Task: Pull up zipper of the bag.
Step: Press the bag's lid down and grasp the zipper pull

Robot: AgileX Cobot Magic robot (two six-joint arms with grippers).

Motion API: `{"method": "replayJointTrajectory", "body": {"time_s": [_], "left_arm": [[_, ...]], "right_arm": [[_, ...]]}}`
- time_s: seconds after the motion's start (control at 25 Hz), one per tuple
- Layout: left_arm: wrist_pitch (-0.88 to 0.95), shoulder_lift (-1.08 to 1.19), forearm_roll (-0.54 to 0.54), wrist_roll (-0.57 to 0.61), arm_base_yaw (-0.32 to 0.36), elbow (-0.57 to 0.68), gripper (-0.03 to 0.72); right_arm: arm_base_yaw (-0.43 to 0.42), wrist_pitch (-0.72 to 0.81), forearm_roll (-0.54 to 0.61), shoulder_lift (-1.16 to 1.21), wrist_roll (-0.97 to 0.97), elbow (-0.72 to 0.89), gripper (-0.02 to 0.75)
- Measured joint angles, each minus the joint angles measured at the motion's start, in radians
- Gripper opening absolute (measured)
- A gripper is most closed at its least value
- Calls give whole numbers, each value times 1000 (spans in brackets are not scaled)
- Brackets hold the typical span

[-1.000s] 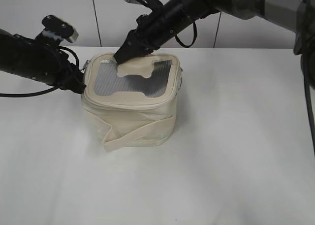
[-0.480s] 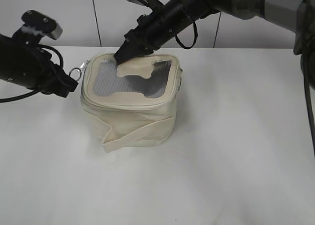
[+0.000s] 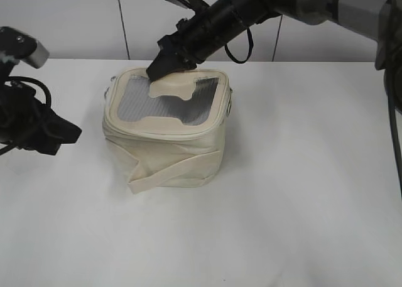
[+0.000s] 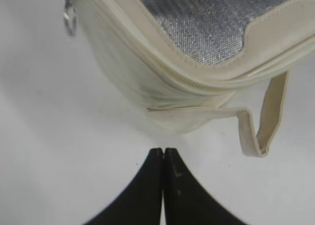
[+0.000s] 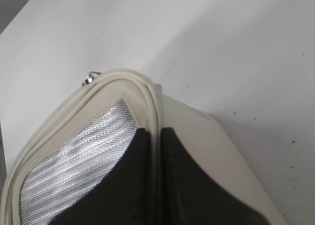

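The cream bag (image 3: 169, 150) stands on the white table, its grey mesh top with the cream patch facing up. The zipper (image 3: 157, 129) runs round the top rim and looks closed along the front; a silver ring pull (image 3: 112, 80) hangs at the back left corner, also visible in the left wrist view (image 4: 70, 21). My left gripper (image 3: 73, 134) is shut and empty, well left of the bag, fingertips together (image 4: 163, 151) above bare table. My right gripper (image 3: 154, 71) is shut on the bag's back rim (image 5: 156, 130), pinching the cream edge.
The flat cream strap (image 3: 177, 174) loops loose across the bag's front side and sticks out in the left wrist view (image 4: 268, 112). The white wall stands close behind the table. The table (image 3: 301, 193) is bare white around the bag.
My left gripper has drawn away from the bag's left corner, leftward; the ring pull it was at now hangs free against the bag. The right gripper keeps its hold.
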Motion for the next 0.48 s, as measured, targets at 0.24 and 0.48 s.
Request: {"method": "replayJointTrajectory", "body": {"time_s": [0.24, 0.48], "left_arm": [[-180, 4, -16, 0, -1, -1, 148], [-239, 148, -17, 4, -1, -69, 498]], "right_arm": [[0, 0, 0, 0, 2, 0, 46], [0, 0, 0, 0, 1, 0, 46]]}}
